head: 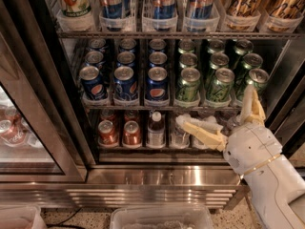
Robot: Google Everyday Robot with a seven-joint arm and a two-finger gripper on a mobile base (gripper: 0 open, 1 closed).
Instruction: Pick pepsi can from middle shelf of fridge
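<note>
Dark-blue pepsi cans (125,82) stand in three lanes on the left half of the middle shelf (143,107), a wire rack with clear trays. Green cans (188,83) fill the right half. My gripper (215,106) is at the lower right, in front of the fridge (162,175). It is open and empty. One cream finger (200,131) points left across the lower shelf, and the other finger (252,104) points up beside the rightmost green can. The gripper is below and to the right of the pepsi cans and apart from them.
Small red cans (119,132) and a small bottle (155,128) sit on the lower shelf. Tall cans (162,4) fill the rack above. A dark door frame (47,94) and a glass door (14,128) are at the left. Clear plastic bins (162,218) are on the floor.
</note>
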